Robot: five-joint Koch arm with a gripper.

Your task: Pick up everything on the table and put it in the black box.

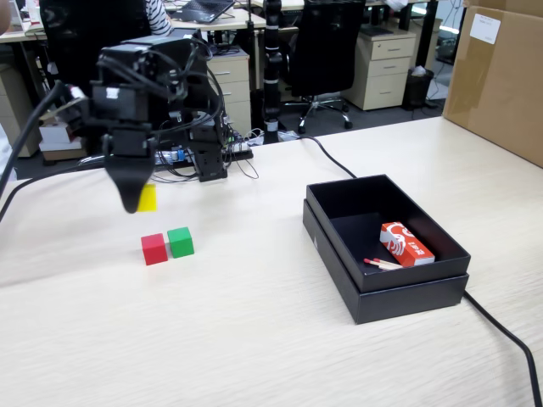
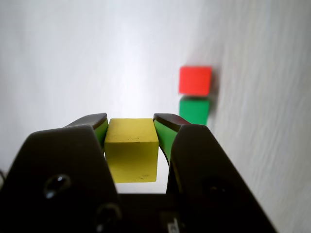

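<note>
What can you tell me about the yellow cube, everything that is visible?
The yellow cube is small, solid-coloured and matte, with sharp edges and a few faint marks low on its front face. The hand grips it between two green-lined fingers, one on each side. In the fixed view it is partly hidden behind the hand, left of the red and green cubes.

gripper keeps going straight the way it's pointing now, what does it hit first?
Likely bare table. The gripper, shut on the yellow cube, points down at pale tabletop. The red cube and green cube sit off to the right in the wrist view, seemingly outside that line; depth is uncertain.
</note>
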